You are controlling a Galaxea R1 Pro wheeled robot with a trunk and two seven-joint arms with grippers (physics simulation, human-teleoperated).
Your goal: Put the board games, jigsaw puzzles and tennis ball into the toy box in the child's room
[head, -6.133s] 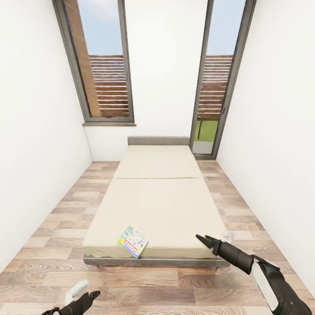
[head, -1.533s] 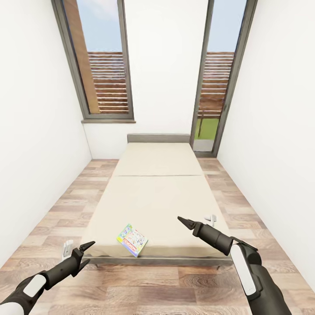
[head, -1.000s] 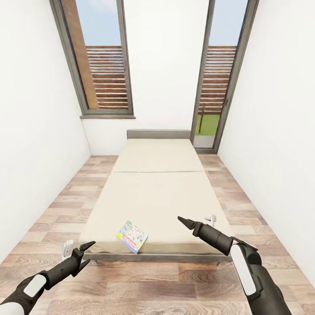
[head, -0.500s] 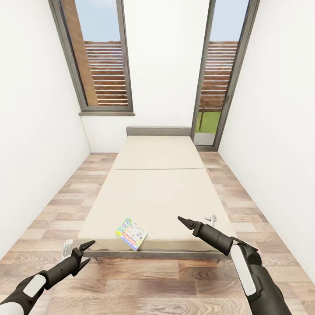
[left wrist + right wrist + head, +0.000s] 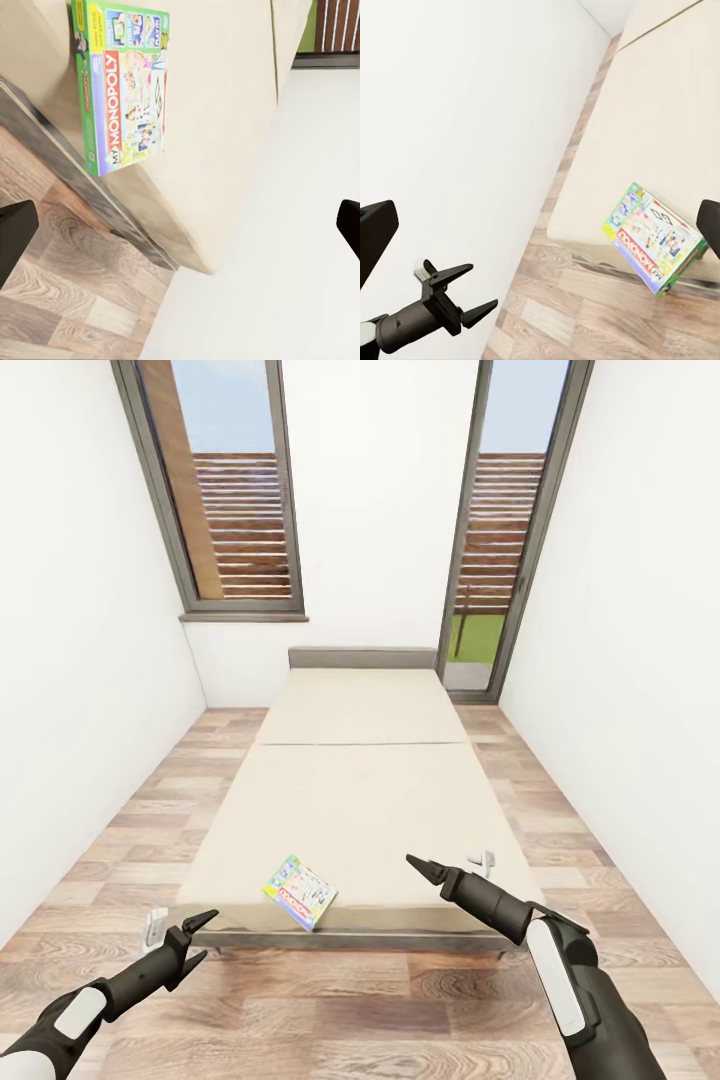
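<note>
Approaching bed (image 5: 360,800) | one green-bordered board game (image 5: 300,891) lies lower centre, at the mattress's near edge | left gripper (image 5: 195,936) lower left, right gripper (image 5: 425,867) lower right, both spread and empty | advice: roll closer, lower one arm flat, pinch the overhanging edge | count: one game, one bed, two grippers
</note>
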